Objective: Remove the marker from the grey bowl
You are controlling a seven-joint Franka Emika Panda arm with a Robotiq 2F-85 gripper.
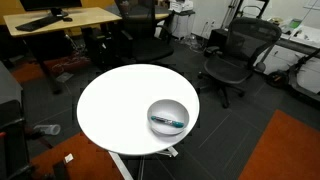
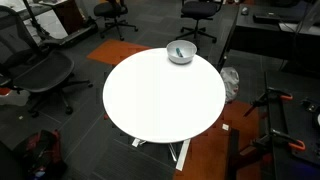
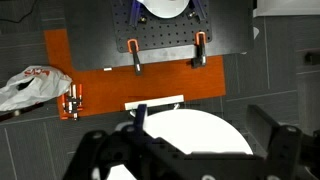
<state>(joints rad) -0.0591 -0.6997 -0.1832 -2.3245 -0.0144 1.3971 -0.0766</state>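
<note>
The grey bowl (image 1: pixel 168 115) stands on the round white table (image 1: pixel 120 105) near its edge. It also shows in an exterior view (image 2: pixel 181 52) at the table's far edge. The marker (image 1: pixel 168 121), dark with a teal section, lies inside the bowl; it shows as a small dark stick in an exterior view (image 2: pixel 179 54). My gripper (image 3: pixel 185 138) shows only in the wrist view, open and empty, high above part of the white table (image 3: pixel 200 130). The bowl is mostly hidden by the gripper in the wrist view, and the marker is out of sight there. The arm is not in either exterior view.
Black office chairs (image 1: pixel 232 55) and a wooden desk (image 1: pixel 60 20) stand around the table. In the wrist view there is an orange floor patch (image 3: pixel 110 75), a black plate with orange clamps (image 3: pixel 165 40) and a crumpled plastic bag (image 3: pixel 30 85).
</note>
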